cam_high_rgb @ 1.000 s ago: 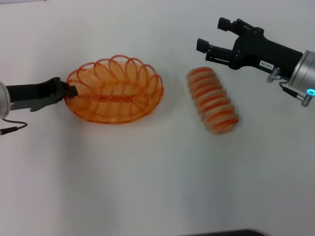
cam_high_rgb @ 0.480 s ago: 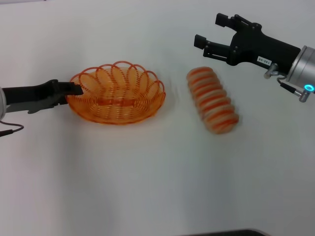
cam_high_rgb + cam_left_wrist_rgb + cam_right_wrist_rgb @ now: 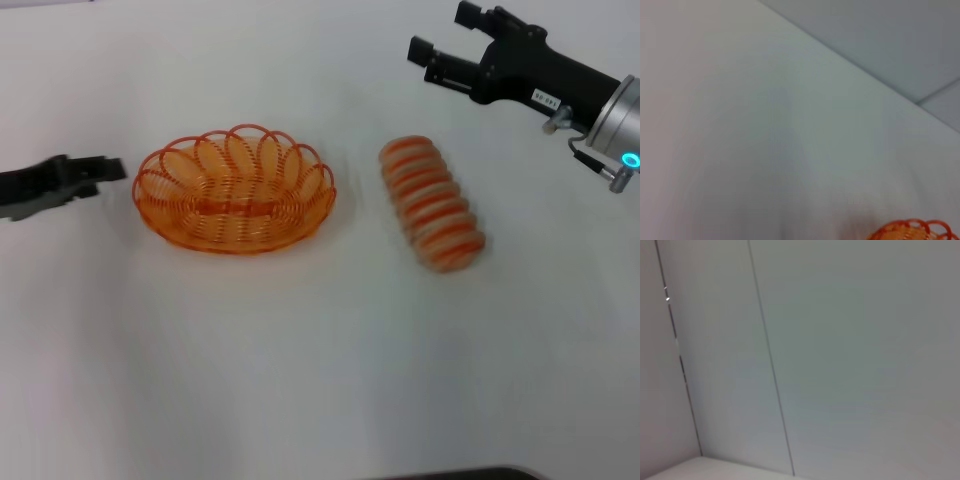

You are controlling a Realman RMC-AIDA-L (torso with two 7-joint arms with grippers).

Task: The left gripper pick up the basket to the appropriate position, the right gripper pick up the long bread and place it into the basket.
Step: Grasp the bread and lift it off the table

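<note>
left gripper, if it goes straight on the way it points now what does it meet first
The left gripper points across the table at the basket; its near scalloped rim would likely be met first, though the gripper's height is unclear.

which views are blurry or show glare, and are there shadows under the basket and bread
Head view: fairly sharp, the bread a bit soft; only faint shadows under it and the basket; no glare. Left wrist view: hazy, only the basket rim in a corner. Right wrist view: soft, just bare wall lines.
</note>
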